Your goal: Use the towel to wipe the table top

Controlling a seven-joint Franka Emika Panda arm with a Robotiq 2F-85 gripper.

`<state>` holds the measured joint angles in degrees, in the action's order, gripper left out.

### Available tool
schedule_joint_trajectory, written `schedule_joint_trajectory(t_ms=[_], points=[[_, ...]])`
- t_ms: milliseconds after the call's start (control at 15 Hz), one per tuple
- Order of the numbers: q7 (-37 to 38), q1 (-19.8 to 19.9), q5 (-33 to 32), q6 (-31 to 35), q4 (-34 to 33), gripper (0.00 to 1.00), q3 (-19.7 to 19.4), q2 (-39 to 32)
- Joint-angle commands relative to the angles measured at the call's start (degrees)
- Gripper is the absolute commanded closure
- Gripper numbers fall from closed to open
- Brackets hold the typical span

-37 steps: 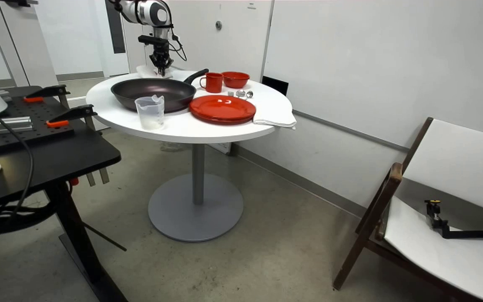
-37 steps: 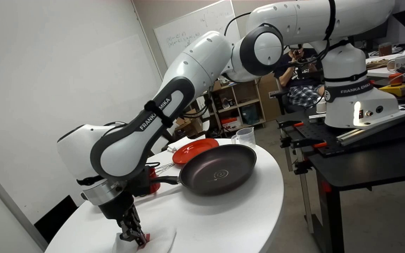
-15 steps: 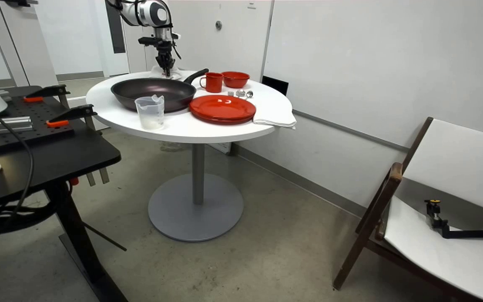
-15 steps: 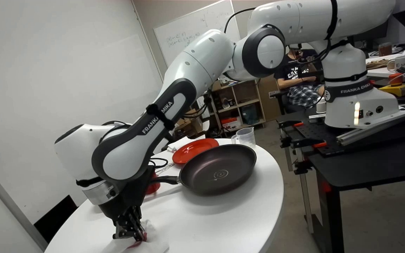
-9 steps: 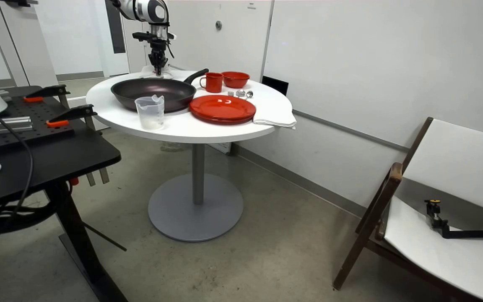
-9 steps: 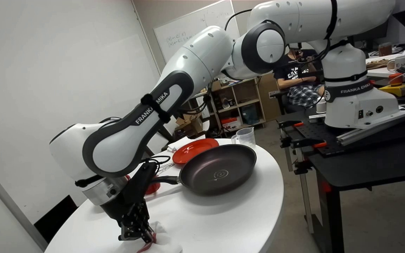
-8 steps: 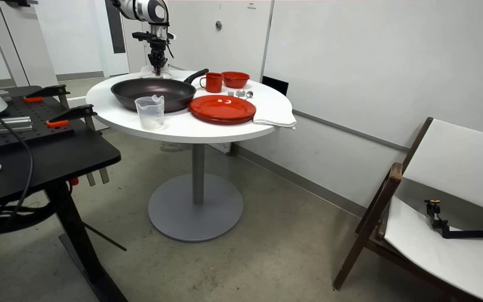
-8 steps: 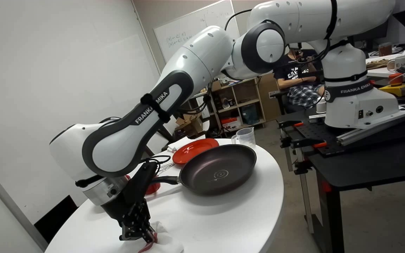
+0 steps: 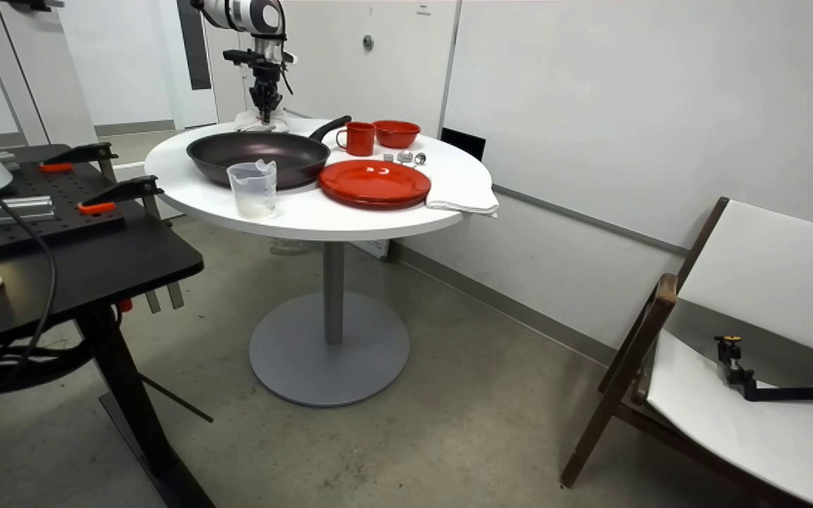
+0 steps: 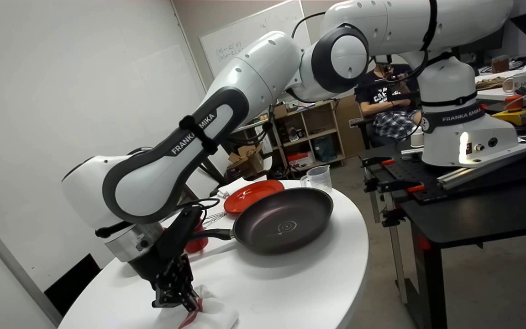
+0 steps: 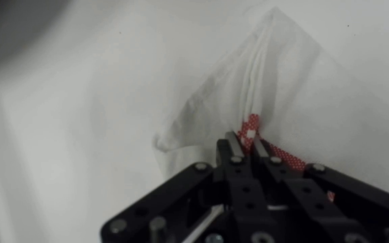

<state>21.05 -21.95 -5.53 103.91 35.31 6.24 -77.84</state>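
My gripper (image 9: 266, 120) is behind the pan at the far side of the round white table top (image 9: 350, 220) in an exterior view. The towel is white with a red patterned band; in the wrist view (image 11: 289, 77) it spreads on the table with a bunched fold between the fingertips (image 11: 247, 143). The gripper is shut on that red-banded fold. In an exterior view the towel (image 10: 217, 315) lies crumpled under the gripper (image 10: 194, 307), on the table top (image 10: 286, 288), partly cut off by the frame's lower edge.
On the table stand a dark frying pan (image 10: 286, 219), a clear measuring cup (image 9: 253, 190), red plates (image 9: 375, 182), a red mug (image 9: 359, 139), a red bowl (image 9: 396, 133), metal utensils (image 9: 404, 158) and a folded white cloth (image 9: 464, 201). A black desk (image 9: 117, 254) is nearby.
Holding the towel, my gripper moved a little one way and then back across the table top. Over the last half second it has risen slightly. The dishes have not moved.
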Motion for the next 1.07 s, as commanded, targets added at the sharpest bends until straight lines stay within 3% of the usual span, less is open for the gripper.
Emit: schedule_joint_trajectory(t_ms=[0,267,333,467,1000], points=[[0.1,0.4,0.7,-1.5,-0.3,0.98,0.5,0.4],[0.3,0.3,0.3,-2.4,-0.1,0.96,0.1,-0.2],[0.5,0.4,0.3,-2.8,-0.1,0.68,0.0,-0.3],[0.4,0.5,0.3,-3.2,-0.1,0.60,-0.1,-0.5],[-0.3,1.4,0.7,-5.1,-0.3,0.02,0.5,0.8]])
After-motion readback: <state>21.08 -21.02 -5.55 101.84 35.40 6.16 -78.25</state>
